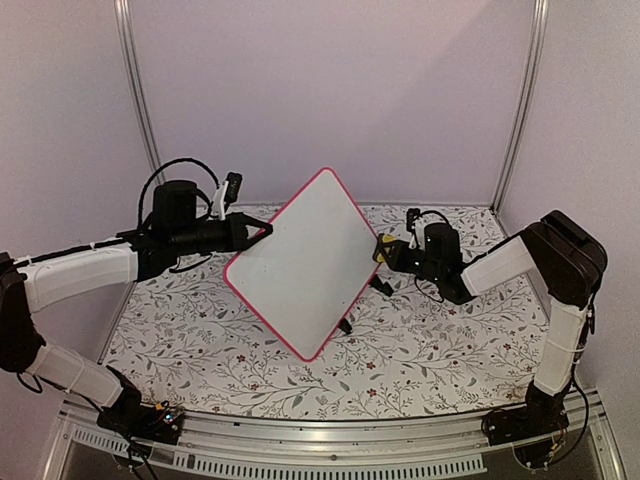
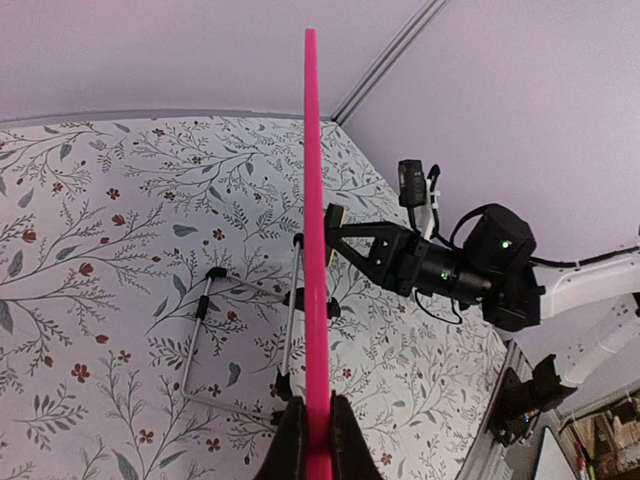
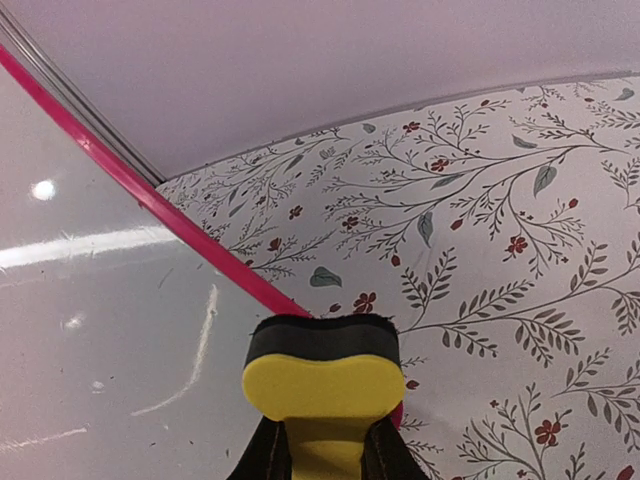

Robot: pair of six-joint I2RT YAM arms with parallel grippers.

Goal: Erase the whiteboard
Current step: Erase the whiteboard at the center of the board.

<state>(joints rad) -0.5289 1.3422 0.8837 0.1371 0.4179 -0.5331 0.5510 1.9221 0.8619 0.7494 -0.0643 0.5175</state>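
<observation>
The whiteboard (image 1: 300, 265), white with a thin pink-red frame, stands tilted on one corner like a diamond in the top view. My left gripper (image 1: 262, 232) is shut on its left edge. In the left wrist view the whiteboard frame (image 2: 314, 220) shows edge-on, with my left gripper (image 2: 318, 445) pinching it. My right gripper (image 1: 388, 252) holds a yellow block eraser (image 1: 381, 247) at the board's right edge. The right wrist view shows the eraser (image 3: 322, 385), black felt forward, at the pink frame (image 3: 190, 230), with my right gripper (image 3: 325, 462) shut on it. Faint smears mark the whiteboard face (image 3: 100, 330).
A wire stand (image 2: 195, 345) with black caps shows beside the board on the floral table cover (image 1: 430, 340). Two black feet (image 1: 344, 326) stick out below the board's right edge. Pale walls and metal posts (image 1: 138, 90) close in the back and sides.
</observation>
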